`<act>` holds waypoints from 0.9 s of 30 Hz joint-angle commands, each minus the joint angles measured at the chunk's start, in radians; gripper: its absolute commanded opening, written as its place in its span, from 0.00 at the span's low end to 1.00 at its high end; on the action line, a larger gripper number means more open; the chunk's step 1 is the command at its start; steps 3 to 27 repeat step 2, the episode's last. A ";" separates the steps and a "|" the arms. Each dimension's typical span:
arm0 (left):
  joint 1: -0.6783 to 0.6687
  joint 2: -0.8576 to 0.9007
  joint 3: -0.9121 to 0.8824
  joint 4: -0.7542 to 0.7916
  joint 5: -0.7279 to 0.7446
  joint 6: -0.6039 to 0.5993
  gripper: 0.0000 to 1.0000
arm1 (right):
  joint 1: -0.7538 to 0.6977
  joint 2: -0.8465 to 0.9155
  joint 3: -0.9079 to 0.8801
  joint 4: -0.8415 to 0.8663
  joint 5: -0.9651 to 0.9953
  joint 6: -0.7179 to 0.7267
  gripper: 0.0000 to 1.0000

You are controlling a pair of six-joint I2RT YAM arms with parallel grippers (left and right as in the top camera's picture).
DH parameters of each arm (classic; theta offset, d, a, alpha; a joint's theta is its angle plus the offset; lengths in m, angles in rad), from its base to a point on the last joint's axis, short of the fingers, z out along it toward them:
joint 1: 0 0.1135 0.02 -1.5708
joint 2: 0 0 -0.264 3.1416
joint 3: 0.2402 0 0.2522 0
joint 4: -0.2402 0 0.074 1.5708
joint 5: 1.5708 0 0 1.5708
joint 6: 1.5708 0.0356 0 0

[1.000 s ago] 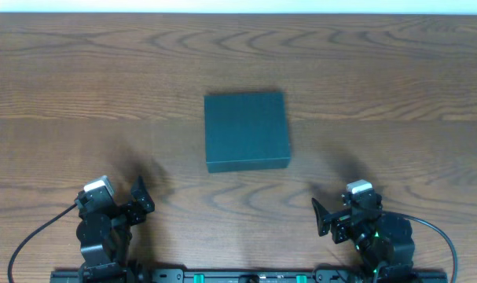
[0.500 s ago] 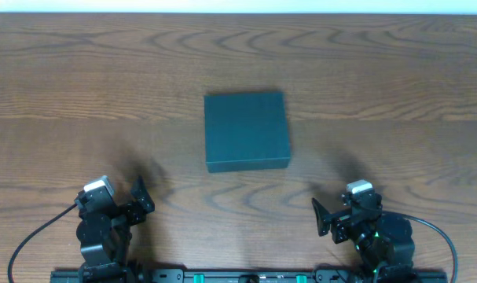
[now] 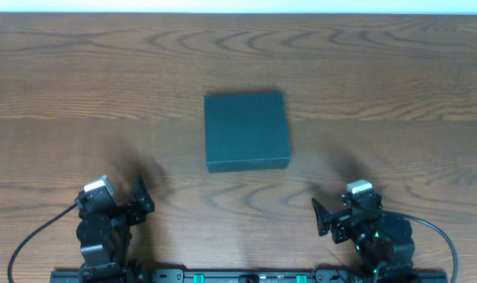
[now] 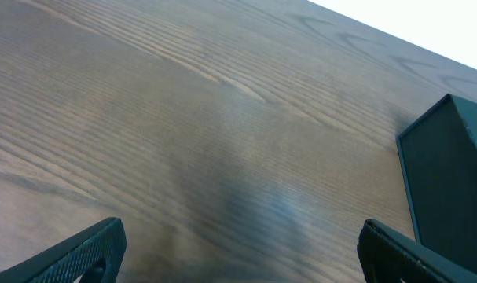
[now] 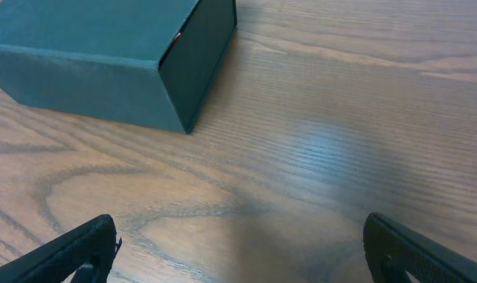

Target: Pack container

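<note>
The container (image 3: 247, 130), a dark green square box with its lid shut, lies flat in the middle of the wooden table. It shows at the right edge of the left wrist view (image 4: 450, 181) and at the upper left of the right wrist view (image 5: 112, 55), with a small red mark in its side seam. My left gripper (image 3: 141, 198) rests near the front left edge, open and empty (image 4: 238, 255). My right gripper (image 3: 321, 218) rests near the front right edge, open and empty (image 5: 242, 255). Both are well short of the container.
The brown wooden table (image 3: 81, 94) runs to a white strip along its far edge (image 3: 238, 6). Black cables trail from both arm bases at the front edge. No snack packets or other objects are in view.
</note>
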 commanded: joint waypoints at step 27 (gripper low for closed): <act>-0.002 -0.006 -0.015 0.002 -0.007 0.007 0.95 | 0.009 -0.009 -0.003 0.000 -0.001 0.014 0.99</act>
